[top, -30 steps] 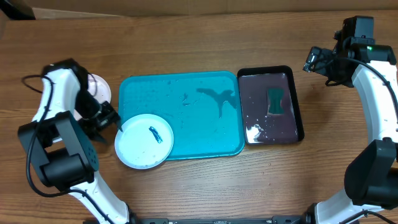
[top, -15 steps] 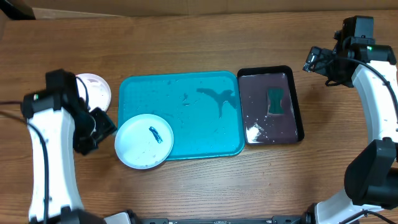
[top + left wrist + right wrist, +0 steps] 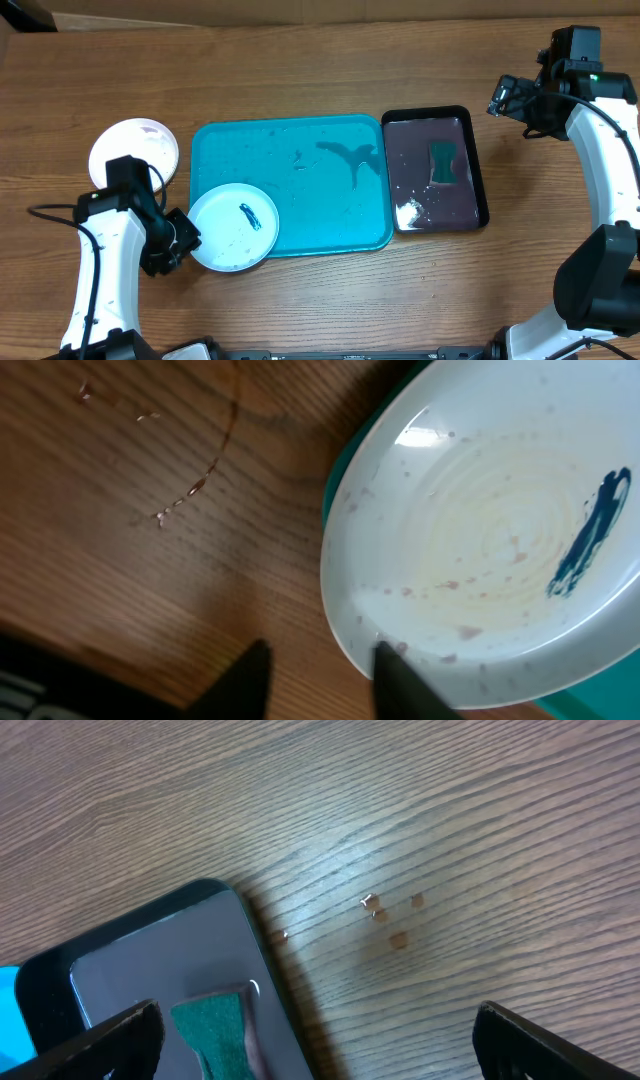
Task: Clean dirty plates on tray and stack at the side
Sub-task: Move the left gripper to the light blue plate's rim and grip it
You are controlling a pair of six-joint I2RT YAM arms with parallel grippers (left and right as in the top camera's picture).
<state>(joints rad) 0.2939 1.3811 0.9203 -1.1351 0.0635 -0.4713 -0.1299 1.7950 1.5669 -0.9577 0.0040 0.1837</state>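
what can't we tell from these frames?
- Left gripper grip: left wrist view cuts its fingers at the bottom edge; the smeared white round plastic plate's rim sits below them, contact unclear. Overhead, too small to tell.
- Pinkish-centred white round plate beside the turquoise tray: overhead cannot show whether others lie beneath.
- Green sponge in the black rectangular tray: right wrist view's bottom edge crops it.

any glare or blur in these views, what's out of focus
Left wrist view: dark fingers of the left gripper are blurred, and a white highlight glares on the small round white plastic plate; overhead view: sharp, with a bright glint on the wet floor of the small black rectangular tray; right wrist view: wood grain crisp, fingers of the right gripper soft-edged.
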